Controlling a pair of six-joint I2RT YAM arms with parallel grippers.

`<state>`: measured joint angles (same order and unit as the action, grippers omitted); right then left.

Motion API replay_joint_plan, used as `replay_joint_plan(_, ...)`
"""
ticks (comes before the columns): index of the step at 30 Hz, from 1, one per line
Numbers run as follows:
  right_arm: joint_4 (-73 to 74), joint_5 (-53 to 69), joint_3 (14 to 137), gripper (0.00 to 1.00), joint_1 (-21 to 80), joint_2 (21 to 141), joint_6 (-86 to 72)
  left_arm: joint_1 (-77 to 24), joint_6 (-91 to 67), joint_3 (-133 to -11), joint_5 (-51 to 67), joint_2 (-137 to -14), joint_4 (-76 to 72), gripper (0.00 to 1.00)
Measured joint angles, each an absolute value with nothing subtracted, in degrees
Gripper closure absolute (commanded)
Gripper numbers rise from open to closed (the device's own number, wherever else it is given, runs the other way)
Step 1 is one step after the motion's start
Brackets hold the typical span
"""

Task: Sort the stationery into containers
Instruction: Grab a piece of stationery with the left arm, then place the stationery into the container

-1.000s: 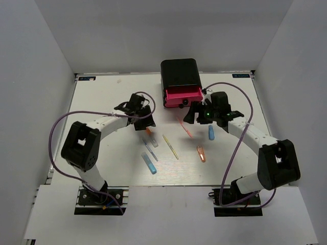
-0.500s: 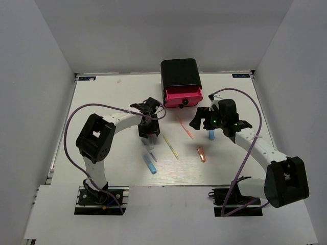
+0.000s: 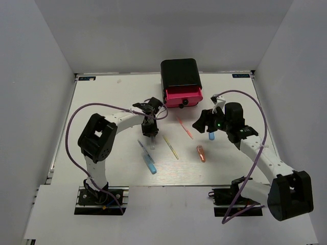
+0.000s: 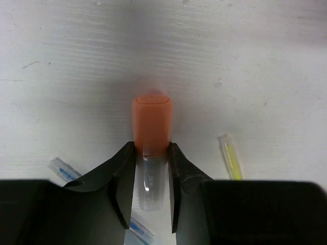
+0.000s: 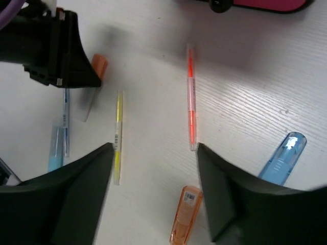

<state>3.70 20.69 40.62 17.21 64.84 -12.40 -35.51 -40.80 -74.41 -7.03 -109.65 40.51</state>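
Light is bright and even, shadows soft (wrist views blur nearest the lens).

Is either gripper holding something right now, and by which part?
The left gripper pinches the short orange-capped, clear-barrelled marker where cap meets barrel, as it lies on the table. The right gripper is open and holds nothing.

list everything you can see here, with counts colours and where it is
table: 1, white
cabinet: 1, black, far centre
pink drawer: 1 showing, open, cabinet front
orange-capped marker: 1, left of centre, gripped
orange marker: 1, right of centre
left blue marker: 1, near left
right blue marker: 1, beyond orange marker
yellow pen: 1, centre
orange pen: 1, below drawer
blue-grey pen: 1, by left blue marker
left end effector: 1, black, shut on orange-capped marker
right end effector: 1, black, open, empty
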Motion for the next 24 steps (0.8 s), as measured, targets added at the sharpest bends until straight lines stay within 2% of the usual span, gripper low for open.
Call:
replay_joint_plan(3, 2.96, 23.18, 40.03, 0.52, 17.12, 63.16, -10.02, -35.59, -40.42, -74.41, -7.44, -107.50, 40.47, 0.79)
replay_joint_plan(4, 2.48, 24.36, 39.81, 0.71, 17.10, 62.48, -9.17, -35.62, -40.01, -74.41, -7.49, -106.10, 40.42, 0.81)
replay_joint_plan(5, 2.13, 25.17, 39.64, 0.81, 17.08, 61.95, -7.86, -35.62, -39.59, -74.41, -7.53, -104.16, 40.21, 0.82)
replay_joint_plan(6, 1.91, 26.37, 39.42, 0.98, 16.99, 61.32, -6.76, -35.59, -39.03, -74.41, -7.51, -101.86, 39.77, 0.82)
replay_joint_plan(11, 1.13, 31.35, 37.80, 1.00, 16.97, 58.72, -1.32, -35.62, -35.94, -74.52, -4.97, -88.42, 32.75, 0.84)
replay_joint_plan(16, 1.10, 33.30, 37.19, 1.00, 16.95, 58.19, 2.24, -35.64, -34.46, -73.76, -1.15, -79.81, 18.52, 0.85)
replay_joint_plan(21, 1.02, 33.58, 36.71, 1.00, 16.95, 57.69, 4.16, -35.59, -34.54, -71.20, 0.75, -81.52, -0.51, 0.88)
replay_joint_plan(24, 1.04, 33.54, 36.60, 1.00, 16.95, 56.99, 4.99, -35.59, -34.54, -72.14, 1.17, -88.07, -9.63, 0.95)
